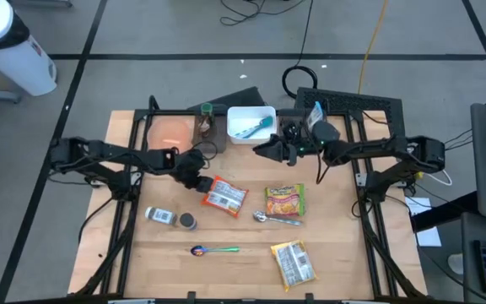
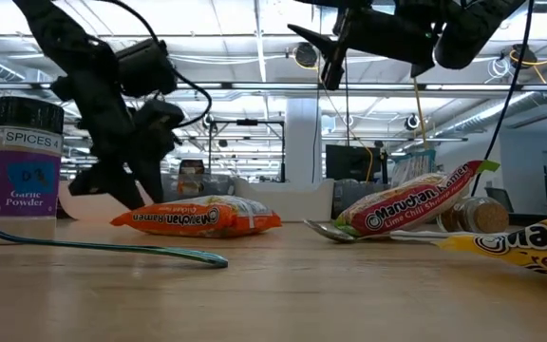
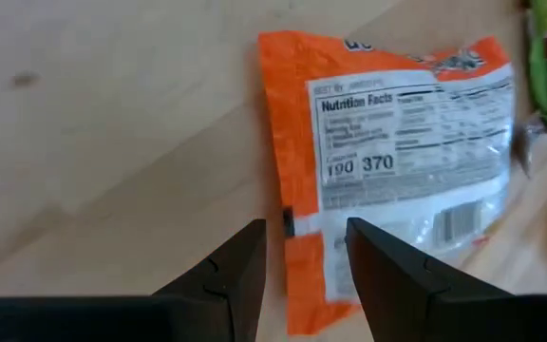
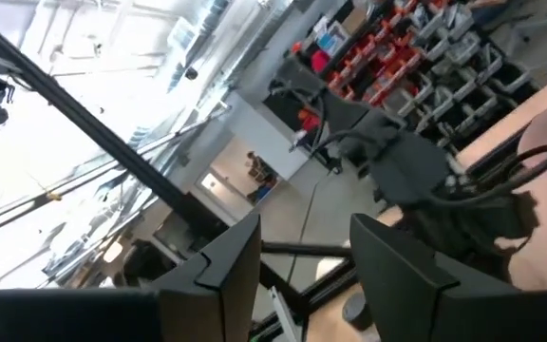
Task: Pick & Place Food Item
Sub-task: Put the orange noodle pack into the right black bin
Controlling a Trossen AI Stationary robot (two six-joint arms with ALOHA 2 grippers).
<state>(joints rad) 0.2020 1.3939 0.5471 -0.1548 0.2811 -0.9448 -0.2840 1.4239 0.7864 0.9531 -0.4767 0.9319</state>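
An orange ramen packet [image 1: 224, 196] lies flat on the wooden table, label side down, with its nutrition panel [image 3: 387, 142] facing up. My left gripper [image 3: 304, 249] is open and slants down just above the packet's near-left end; one finger is over the packet and the other over bare wood. In the low view this gripper [image 2: 126, 190] stands low at the packet's [image 2: 198, 218] left end. My right gripper [image 1: 272, 149] is open and empty, raised high near the white bin [image 1: 251, 124]. It points roughly level, leftward across the table.
A green-yellow ramen packet [image 1: 285, 201] rests on a metal spoon [image 1: 277, 218]. A yellow packet [image 1: 294, 262], a blue-green spoon [image 1: 215, 250] and a spice jar [image 1: 169, 218] lie nearer the front. An orange plate [image 1: 171, 131] and a small jar [image 1: 207, 122] stand at the back.
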